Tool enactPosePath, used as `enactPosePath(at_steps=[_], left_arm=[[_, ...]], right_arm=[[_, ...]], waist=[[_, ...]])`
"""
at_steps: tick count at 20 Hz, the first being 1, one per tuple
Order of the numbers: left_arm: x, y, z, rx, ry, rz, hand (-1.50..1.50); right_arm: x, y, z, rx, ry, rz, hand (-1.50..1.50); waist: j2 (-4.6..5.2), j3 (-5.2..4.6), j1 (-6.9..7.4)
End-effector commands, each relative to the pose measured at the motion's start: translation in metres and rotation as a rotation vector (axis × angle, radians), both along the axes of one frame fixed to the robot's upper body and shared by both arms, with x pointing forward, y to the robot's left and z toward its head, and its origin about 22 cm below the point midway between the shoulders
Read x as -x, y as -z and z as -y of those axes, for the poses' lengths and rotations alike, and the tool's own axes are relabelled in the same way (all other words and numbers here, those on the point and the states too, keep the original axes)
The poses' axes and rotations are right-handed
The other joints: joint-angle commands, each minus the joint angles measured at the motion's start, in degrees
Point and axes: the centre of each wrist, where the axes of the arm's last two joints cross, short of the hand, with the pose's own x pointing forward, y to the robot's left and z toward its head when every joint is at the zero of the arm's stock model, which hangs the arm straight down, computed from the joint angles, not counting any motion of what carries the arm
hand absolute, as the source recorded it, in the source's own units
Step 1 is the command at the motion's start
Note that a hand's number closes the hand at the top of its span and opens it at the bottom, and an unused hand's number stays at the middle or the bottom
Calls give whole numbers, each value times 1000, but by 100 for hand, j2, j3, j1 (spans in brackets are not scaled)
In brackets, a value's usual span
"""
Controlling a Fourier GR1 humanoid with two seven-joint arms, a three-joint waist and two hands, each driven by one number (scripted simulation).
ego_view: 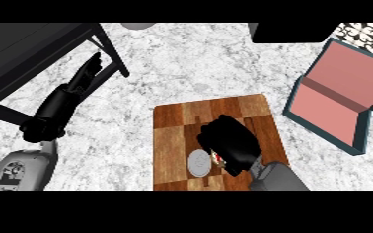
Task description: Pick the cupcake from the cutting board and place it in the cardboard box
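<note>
On the wooden cutting board at lower centre, my right hand lies over the cupcake, of which only a small red and white bit shows under the fingers. The fingers curl down round it, so most of it is hidden. A grey round disc lies on the board just left of the hand. The box, teal outside and pink inside, stands open at the right, apart from the board. My left hand is at the upper left with straight fingers, holding nothing.
A dark table or stand fills the upper left corner beside my left hand. A dark block sits at the top right, with a patterned tile patch next to it. Marble counter spreads between them.
</note>
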Motion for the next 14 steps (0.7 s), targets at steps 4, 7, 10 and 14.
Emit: enactPosePath(at_steps=[4, 7, 10, 14], left_arm=[[4, 16, 0, -8, 1, 4, 0], [-9, -4, -1, 16, 7, -3, 0], [-2, 4, -3, -6, 5, 3, 0], [0, 14, -8, -6, -13, -5, 0]], right_arm=[[42, -64, -5, -116, 21, 182, 150], [55, -84, 20, -150, 43, 257, 150], [58, -118, 43, -215, 135, 295, 150], [59, -138, 55, -391, 388, 315, 150]], waist=[[4, -3, -8], [10, 1, -13], [9, 0, -5], [13, -2, -49]])
